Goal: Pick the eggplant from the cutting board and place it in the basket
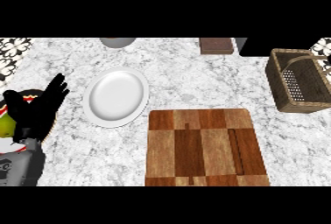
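Hunting for the eggplant: you won't spot it anywhere in this view, so I can't tell you where it is.
Cutting board: nothing purple on it, just a patchwork of light and dark wood blocks, rectangular, flat on the counter right in front of you.
Basket: woven wicker, boxy, with an arched handle, sitting at the right, up and right of the board. Its inside looks bare as far as you can see, but the near wall hides some of the floor.
Progress: my guess is either the pick is done and hidden somewhere, or the eggplant just isn't showing. Nothing confirms the placing, so treat that step as open.
Left hand: black, fingers straight and pointing up, parked at the left edge, holding nothing.
Right hand: not showing at all, so no call on its state.
Plate: plain white, smooth, glossy, left of the board.
Counter: grey-white speckled marble.
Left edge: something green, pear-like, sits half hidden behind the hand.
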`<state>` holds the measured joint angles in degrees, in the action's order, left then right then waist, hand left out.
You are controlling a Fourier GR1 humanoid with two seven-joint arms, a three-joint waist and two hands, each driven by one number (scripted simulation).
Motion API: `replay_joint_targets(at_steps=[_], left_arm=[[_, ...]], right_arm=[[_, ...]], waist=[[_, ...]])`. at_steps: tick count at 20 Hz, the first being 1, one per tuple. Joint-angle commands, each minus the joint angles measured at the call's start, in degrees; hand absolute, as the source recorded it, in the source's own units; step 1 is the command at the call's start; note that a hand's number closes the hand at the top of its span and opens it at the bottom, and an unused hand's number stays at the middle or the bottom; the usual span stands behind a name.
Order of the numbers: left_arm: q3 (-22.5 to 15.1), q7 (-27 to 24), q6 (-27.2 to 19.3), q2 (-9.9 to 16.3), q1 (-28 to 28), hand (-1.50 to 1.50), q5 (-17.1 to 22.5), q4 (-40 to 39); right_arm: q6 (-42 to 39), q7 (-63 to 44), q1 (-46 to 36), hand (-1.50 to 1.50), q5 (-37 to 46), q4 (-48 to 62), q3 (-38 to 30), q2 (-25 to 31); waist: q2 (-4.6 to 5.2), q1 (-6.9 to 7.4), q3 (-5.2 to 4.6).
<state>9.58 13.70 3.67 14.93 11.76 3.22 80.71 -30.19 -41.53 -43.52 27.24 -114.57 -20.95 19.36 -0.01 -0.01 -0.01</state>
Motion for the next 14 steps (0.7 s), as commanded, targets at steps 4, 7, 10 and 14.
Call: replay_joint_targets(at_steps=[4, 7, 10, 14], left_arm=[[0.9, -1.1, 1.2, 0.0, -1.5, 0.00, 0.9, 0.4], [-0.5, -0.4, -0.6, -1.5, -2.0, 0.00, -1.0, 1.3], [2.1, -0.3, 2.5, 1.8, -0.2, 0.00, 1.0, -0.2], [0.1, 0.1, -1.0, -1.1, 4.0, 0.00, -1.4, -3.8]], right_arm=[[4.7, 14.8, 1.5, 1.50, -1.7, 15.2, -6.2, 6.9], [5.4, 17.3, 6.0, 1.50, -3.9, 15.2, -8.2, 7.1], [11.0, 22.0, 7.9, 1.50, -0.3, 18.1, -4.2, 4.6], [17.5, 19.3, 5.2, -1.50, 2.4, 26.7, -8.9, 5.3]], waist=[[0.11, 0.45, 0.02], [0.01, 0.18, 0.03], [0.06, 0.31, 0.02], [0.29, 0.02, 0.01]])
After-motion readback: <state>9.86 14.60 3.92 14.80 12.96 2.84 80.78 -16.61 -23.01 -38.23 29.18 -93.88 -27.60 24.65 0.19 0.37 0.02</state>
